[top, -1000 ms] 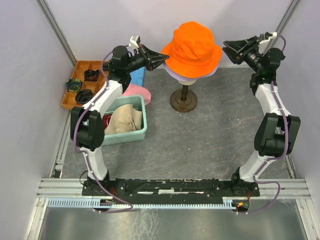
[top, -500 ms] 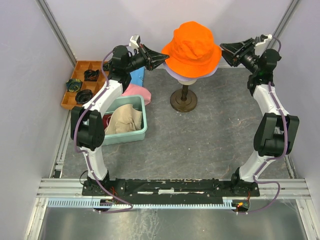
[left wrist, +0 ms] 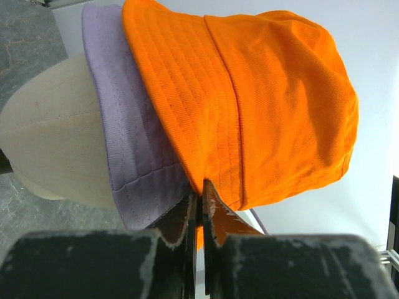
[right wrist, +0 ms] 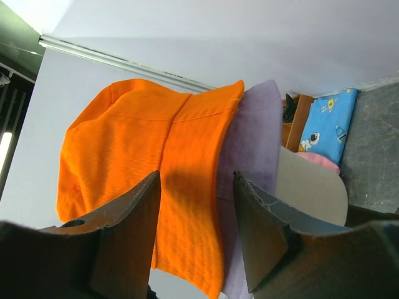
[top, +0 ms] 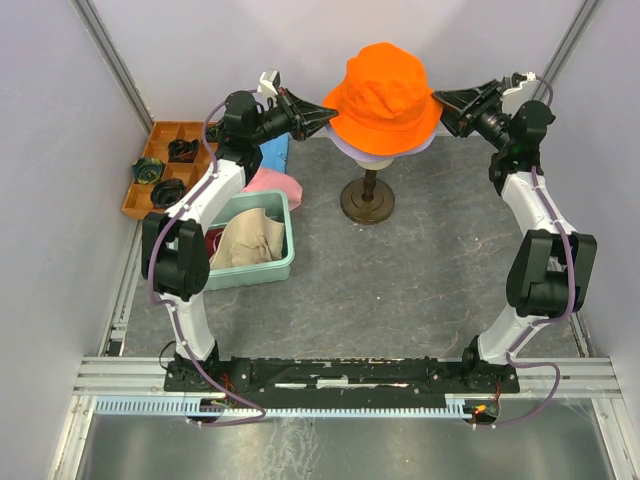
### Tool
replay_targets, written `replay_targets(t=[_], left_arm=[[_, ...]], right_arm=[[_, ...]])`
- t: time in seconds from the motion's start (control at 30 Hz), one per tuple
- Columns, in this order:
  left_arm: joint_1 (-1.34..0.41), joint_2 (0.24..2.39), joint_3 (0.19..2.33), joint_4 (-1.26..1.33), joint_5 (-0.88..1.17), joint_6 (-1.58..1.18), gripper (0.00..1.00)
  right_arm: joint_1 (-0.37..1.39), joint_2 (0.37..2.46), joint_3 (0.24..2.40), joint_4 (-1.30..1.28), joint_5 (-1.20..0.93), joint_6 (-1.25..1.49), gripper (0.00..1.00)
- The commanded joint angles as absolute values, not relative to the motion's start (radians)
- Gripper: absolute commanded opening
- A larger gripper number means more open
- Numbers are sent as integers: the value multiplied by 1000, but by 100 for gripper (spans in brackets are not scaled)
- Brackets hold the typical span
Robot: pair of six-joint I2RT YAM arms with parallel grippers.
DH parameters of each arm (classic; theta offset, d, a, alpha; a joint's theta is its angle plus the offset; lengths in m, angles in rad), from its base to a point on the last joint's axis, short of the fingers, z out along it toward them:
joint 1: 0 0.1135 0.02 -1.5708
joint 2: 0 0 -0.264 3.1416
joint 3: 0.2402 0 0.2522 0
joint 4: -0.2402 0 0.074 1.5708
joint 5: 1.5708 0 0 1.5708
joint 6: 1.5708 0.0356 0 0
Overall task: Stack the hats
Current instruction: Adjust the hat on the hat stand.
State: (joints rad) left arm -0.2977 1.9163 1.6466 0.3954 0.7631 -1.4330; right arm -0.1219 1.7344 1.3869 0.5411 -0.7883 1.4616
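Orange hat [top: 385, 95] sits over the lavender hat [top: 345, 147] on the mannequin head [left wrist: 53, 143], right between the two pincers.

Left pincer [left wrist: 201, 190] is clamped flat on the orange brim edge, with a sliver of orange showing between its fingers. The lavender brim lies against the outside of one finger and doesn't look caught. Probable reason: pin that side so the hat can't skew.

Right pincer [right wrist: 196, 180] is part-open and holds nothing. The orange brim is dead ahead of its gap, the lavender brim just beyond. It looks lined up to take the opposite brim so both sides can be tugged down evenly.

The cream-beige hat [top: 245, 240] and dark red hat [top: 212, 240] are in the teal bin [top: 250, 275], below the left pincer toward its base. The pink hat [top: 278, 185] is just beside the bin. Two of five are stacked.

Risk: the right pincer could bite both brims and drag the lavender hat.
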Motion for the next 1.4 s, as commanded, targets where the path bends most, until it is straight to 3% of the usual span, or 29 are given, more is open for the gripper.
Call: replay_targets(t=[0.0, 0.13, 0.3, 0.87, 1.3, 1.37], left_arm=[[-296, 1936, 1668, 384, 756, -1433, 3], [-295, 1936, 1666, 385, 749, -1434, 3], [-295, 1940, 1662, 385, 738, -1437, 3], [-280, 1902, 1401, 501, 712, -1437, 3], [-275, 1922, 1455, 519, 713, -1475, 3], [-276, 1925, 1460, 536, 712, -1491, 7]], right_arm=[[-116, 1661, 1406, 573, -805, 1472, 56], [-116, 1649, 1400, 571, -816, 1481, 43], [-112, 1643, 1373, 574, -821, 1484, 1], [-113, 1649, 1253, 502, -804, 1369, 0], [-113, 1640, 1260, 355, -804, 1230, 0], [-112, 1638, 1278, 331, -804, 1215, 6]])
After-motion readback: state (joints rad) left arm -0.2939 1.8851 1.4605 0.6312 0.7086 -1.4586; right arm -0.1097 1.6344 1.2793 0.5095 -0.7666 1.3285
